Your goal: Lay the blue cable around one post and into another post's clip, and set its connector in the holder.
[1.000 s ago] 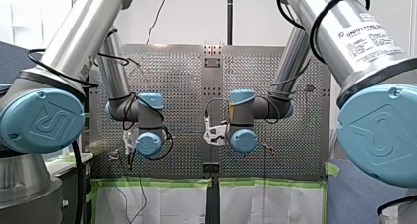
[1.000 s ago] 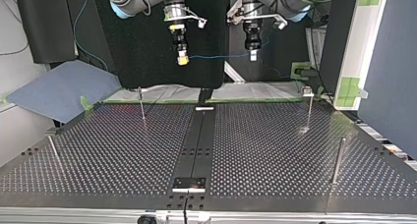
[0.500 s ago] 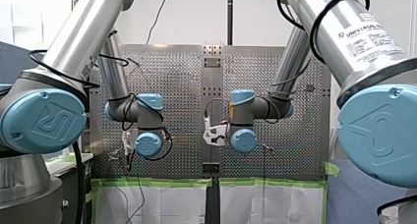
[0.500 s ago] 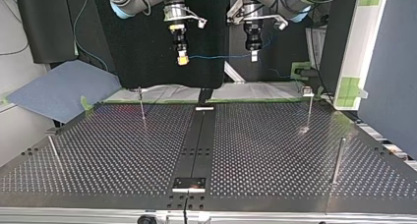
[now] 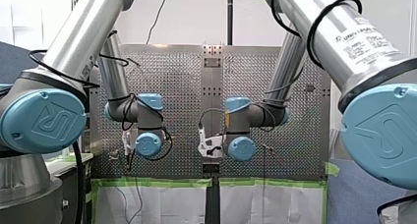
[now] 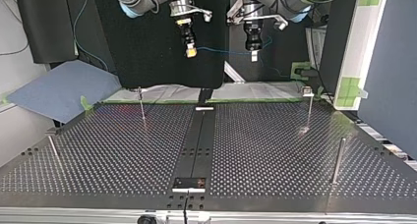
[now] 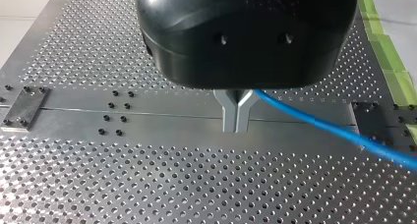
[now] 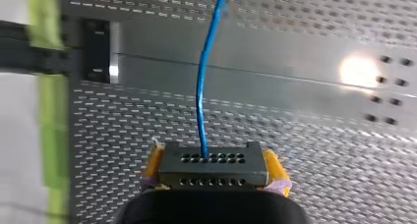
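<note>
**Blue cable held in the air between two grippers, above the table's centre strip**

Landmark: the dark centre strip (image 6: 198, 140) that runs down the middle of the perforated table (image 6: 275, 150), seen from across the table.

1. Far left of the strip, off the table's corner: a blue sheet (image 6: 59, 89), lying flat.
2. Left of the strip, near edge: a short leaning post (image 6: 52, 148).
3. Left of the strip, far side: a thin upright post (image 6: 142, 106).
4. Just left of the strip and high above it: the right gripper (image 6: 191, 51). Its yellow pads (image 8: 274, 167) are clamped on both sides of the connector (image 8: 213, 171), a dark grey block with rows of holes.
5. Across the strip, well above it: the blue cable (image 6: 221, 51). It leaves the connector and sags slightly on its way to the other gripper, touching no post and not the table.
6. Just right of the strip, high up: the left gripper (image 6: 253, 56). Its metal fingers (image 7: 237, 118) are pinched together on the cable, which trails off to one side.
7. Right of the strip, far side: a post topped by a small block (image 6: 309, 108).
8. Farthest right of the strip: a plain post (image 6: 338, 160).
</note>
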You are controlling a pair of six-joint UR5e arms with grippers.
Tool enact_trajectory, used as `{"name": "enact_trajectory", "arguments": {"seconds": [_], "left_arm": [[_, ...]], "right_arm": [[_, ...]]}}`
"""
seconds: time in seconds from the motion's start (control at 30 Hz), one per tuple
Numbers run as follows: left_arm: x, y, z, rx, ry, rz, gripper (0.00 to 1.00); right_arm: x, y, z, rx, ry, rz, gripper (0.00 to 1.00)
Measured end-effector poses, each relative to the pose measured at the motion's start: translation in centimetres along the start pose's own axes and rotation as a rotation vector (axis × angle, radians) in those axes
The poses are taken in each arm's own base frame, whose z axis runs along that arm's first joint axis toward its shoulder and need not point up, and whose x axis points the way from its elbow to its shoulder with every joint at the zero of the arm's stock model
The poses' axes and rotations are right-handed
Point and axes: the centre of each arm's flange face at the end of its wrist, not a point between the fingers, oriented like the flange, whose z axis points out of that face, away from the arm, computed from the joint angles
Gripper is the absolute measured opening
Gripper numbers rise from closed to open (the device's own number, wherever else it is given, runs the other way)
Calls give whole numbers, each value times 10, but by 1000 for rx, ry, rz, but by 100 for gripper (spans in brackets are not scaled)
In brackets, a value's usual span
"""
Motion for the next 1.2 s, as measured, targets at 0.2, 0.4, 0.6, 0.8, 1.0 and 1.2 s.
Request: {"name": "enact_trajectory", "arguments": {"seconds": [0.2, 0.4, 0.6, 0.8, 1.0, 1.2], "left_arm": [[0, 0, 0, 0, 0, 0, 0], [0, 0, 0, 0, 0, 0, 0], [-1, -2, -7, 23, 6, 15, 0], [-9, -9, -22, 79, 17, 38, 0], [-24, -9, -22, 79, 12, 34, 0], [-48, -13, -4, 58, -31, 5, 0]], "right_arm": [[-12, 0, -6, 6, -62, -15, 0], [-18, 1, -12, 11, -118, -29, 0], [-14, 1, -11, 5, -129, -37, 0], [20, -2, 3, -19, -85, -1, 0], [53, 1, 9, -4, -39, 65, 0], [90, 2, 17, -2, 10, 95, 0]]}}
